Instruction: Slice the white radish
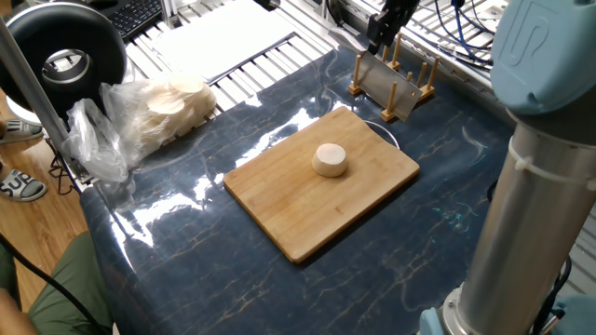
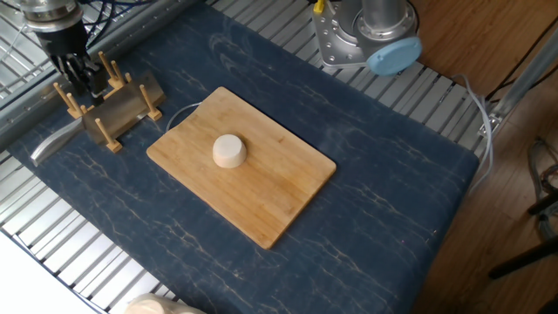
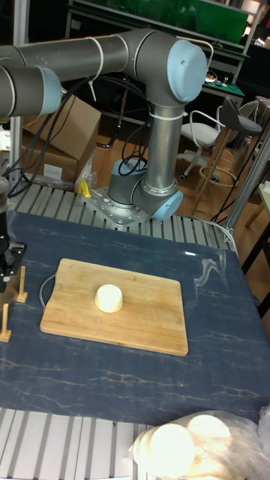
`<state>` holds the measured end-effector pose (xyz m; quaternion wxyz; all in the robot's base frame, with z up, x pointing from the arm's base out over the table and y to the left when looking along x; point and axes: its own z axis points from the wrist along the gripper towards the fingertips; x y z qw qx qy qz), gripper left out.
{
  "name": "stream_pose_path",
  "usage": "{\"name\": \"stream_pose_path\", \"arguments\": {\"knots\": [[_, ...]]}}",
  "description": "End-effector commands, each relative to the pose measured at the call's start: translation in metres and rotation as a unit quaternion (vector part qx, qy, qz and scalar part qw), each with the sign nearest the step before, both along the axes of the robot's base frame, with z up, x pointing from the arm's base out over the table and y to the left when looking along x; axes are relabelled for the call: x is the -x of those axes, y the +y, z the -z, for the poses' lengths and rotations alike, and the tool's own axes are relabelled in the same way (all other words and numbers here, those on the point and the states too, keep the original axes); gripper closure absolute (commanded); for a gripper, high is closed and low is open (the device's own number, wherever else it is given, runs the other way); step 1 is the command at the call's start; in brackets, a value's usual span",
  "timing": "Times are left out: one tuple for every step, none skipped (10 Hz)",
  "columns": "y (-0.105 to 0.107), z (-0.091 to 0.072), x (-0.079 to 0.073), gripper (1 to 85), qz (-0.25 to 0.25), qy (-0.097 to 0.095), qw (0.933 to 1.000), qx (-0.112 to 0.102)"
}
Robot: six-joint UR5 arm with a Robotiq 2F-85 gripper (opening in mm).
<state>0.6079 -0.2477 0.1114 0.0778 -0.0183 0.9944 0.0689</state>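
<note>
While the single cream-white short cylinder of white radish (image 1: 329, 159) sits whole and smooth near the middle of one rectangular wooden cutting board (image 1: 321, 181) on the dark blue bench (image 1: 186, 233), the black pincer (image 2: 83, 72) hangs among the pegs of one wooden rack (image 2: 113, 109); whether its fingers are apart, I cannot tell. One clear plastic bag of pale round slices (image 1: 154, 112) lies well apart.

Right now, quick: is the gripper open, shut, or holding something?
Gripper: down at the wooden rack; open or shut cannot be told. Radish lies untouched on the board.
</note>
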Motion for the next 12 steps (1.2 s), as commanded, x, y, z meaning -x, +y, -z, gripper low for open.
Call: {"name": "stream_pose_path", "arguments": {"knots": [[0.004, 0.001, -0.003, 41.0, 0.012, -0.008, 0.9998, -0.016], [0.003, 0.004, -0.006, 42.0, 0.010, -0.014, 0.9997, -0.018], [0.003, 0.007, -0.008, 42.0, 0.007, -0.019, 0.9996, -0.021], [0.003, 0.007, -0.008, 42.0, 0.004, -0.019, 0.9995, -0.024], [0.002, 0.008, -0.006, 42.0, 0.001, -0.020, 0.9994, -0.028], [0.003, 0.009, -0.007, 42.0, -0.001, -0.025, 0.9992, -0.032], [0.005, 0.010, -0.007, 42.0, 0.000, -0.026, 0.9990, -0.037], [0.006, 0.011, -0.006, 42.7, 0.000, -0.026, 0.9989, -0.040], [0.007, 0.012, -0.006, 43.3, 0.000, -0.028, 0.9986, -0.045], [0.006, 0.012, -0.006, 43.3, -0.002, -0.028, 0.9986, -0.045], [0.005, 0.010, -0.004, 43.0, -0.005, -0.026, 0.9986, -0.045], [0.005, 0.011, -0.002, 42.0, -0.006, -0.021, 0.9987, -0.045]]}}
